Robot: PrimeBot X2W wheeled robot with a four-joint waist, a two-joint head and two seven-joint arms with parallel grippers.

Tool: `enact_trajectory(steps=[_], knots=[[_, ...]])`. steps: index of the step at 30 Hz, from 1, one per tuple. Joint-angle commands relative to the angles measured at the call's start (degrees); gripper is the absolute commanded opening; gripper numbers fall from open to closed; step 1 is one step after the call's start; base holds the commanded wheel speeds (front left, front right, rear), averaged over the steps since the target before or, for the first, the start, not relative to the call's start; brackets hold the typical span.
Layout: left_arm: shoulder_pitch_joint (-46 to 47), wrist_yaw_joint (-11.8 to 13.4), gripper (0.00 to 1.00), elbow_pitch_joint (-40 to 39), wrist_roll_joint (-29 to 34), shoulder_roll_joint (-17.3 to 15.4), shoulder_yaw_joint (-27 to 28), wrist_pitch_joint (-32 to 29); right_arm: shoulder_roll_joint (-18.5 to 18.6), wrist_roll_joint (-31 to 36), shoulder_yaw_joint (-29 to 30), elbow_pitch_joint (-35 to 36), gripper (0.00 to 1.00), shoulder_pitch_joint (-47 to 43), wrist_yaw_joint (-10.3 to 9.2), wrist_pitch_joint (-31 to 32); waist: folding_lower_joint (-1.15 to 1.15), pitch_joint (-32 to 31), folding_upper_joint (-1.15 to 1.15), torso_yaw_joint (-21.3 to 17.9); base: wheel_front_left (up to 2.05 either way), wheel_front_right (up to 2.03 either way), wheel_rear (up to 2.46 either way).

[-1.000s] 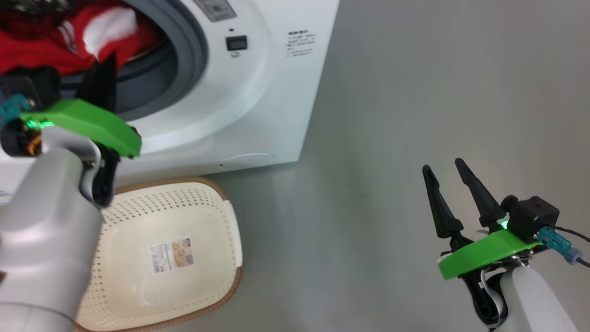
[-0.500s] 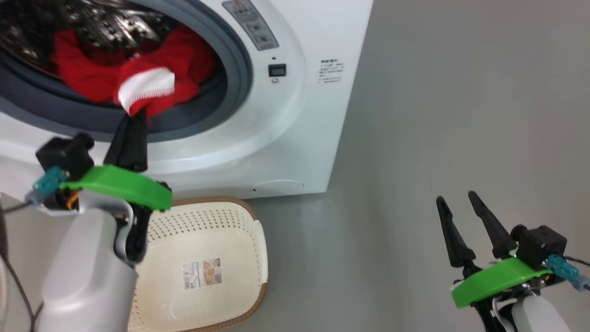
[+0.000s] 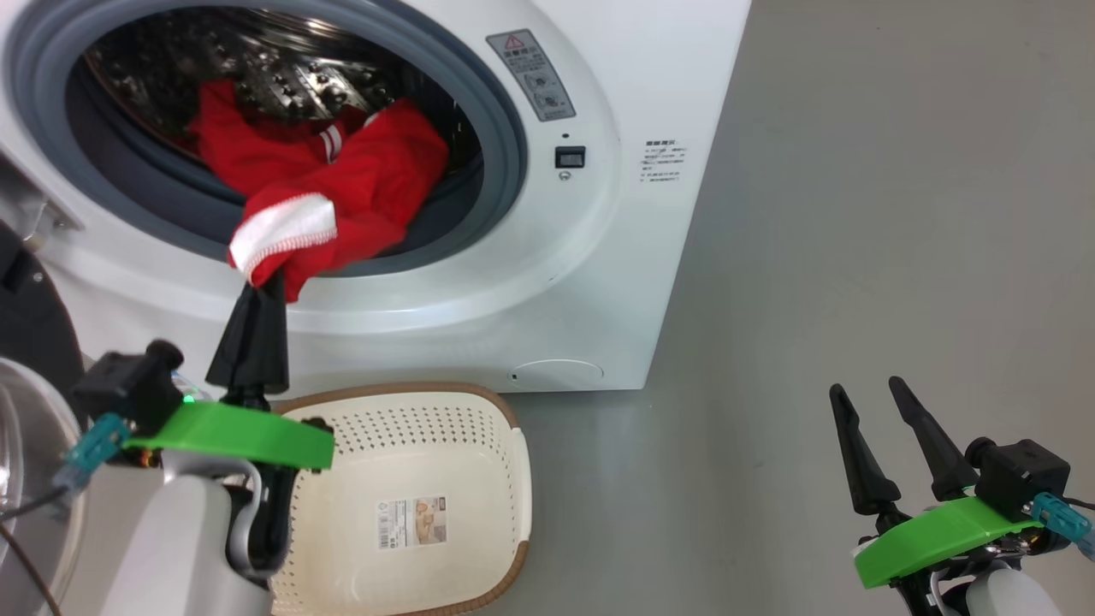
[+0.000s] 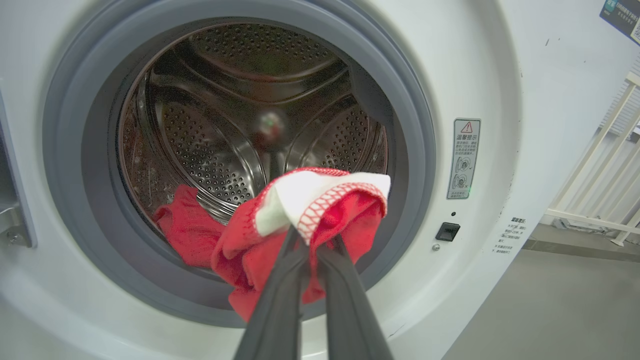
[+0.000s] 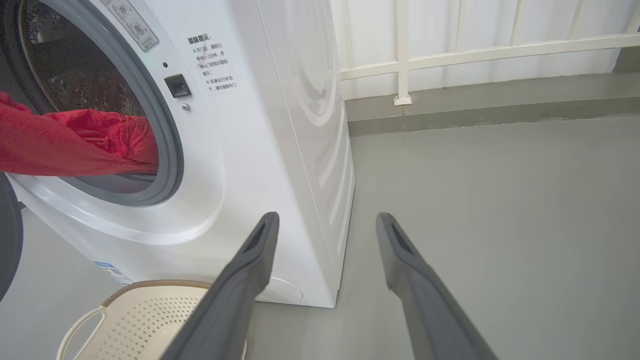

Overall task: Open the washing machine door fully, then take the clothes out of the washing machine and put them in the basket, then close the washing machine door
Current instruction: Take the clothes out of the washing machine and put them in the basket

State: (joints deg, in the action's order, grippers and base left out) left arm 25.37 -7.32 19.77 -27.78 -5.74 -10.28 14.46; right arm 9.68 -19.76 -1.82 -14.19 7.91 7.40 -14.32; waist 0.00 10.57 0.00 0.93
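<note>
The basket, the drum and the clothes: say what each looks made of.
Basket: moulded plastic, matte cream, judging by its regular punched holes and smooth walls; the brown rim looks woven but is probably plastic too. Drum: metal, likely stainless steel, shiny and perforated, with reflections. Clothes: soft knit fabric, matte red with a white stitched cuff; the fibre cannot be told.

Left tool (image 3: 258, 291) has pulled the clothes (image 3: 359, 188) outward (view shifted too).

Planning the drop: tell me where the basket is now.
In the head view the basket sits on the floor, lower left of centre, in front of the washing machine, below its opening.
</note>
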Motion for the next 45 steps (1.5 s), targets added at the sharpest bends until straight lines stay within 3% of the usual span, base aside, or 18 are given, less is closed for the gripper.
enact_trajectory(steps=[1, 17, 24, 31, 45], knots=[[-0.6, -0.2, 0.0, -2.9, 0.6, -1.4, 2.2, 0.5, 0.8, 0.1, -1.1, 1.3, 1.0, -1.0, 0.09, -0.7, 0.0, -0.4, 0.0, 0.5, 0.0, 0.0, 0.0], [-13.3, -0.2, 0.0, -20.0, 2.9, 0.6, 7.1, 0.5, 1.5, 0.1, -0.3, 1.6, 1.0, -1.3, 0.09, -0.7, 0.0, -0.6, 0.0, 2.2, 0.0, 0.0, 0.0], [-17.5, -0.2, 0.0, -23.2, 4.7, 1.4, 6.9, 0.5, 1.6, 0.2, -0.4, 1.9, 1.0, -0.7, 0.09, -0.7, 0.0, 0.5, 0.0, 2.4, 0.0, 0.0, 0.0], [-17.8, -0.2, 0.0, -13.2, 4.4, 1.6, 6.0, 0.5, 1.4, 0.1, -1.3, 1.9, 1.0, 0.2, 0.09, -0.7, 0.0, 2.0, 0.0, 1.4, 0.0, 0.0, 0.0], [-8.8, -0.2, 0.0, 17.2, 2.7, 0.9, 2.2, 0.5, 1.1, -0.1, -2.0, 2.0, 1.0, 2.0, 0.09, -0.7, 0.0, 6.3, 0.0, -2.1, 0.0, 0.0, 0.0]])
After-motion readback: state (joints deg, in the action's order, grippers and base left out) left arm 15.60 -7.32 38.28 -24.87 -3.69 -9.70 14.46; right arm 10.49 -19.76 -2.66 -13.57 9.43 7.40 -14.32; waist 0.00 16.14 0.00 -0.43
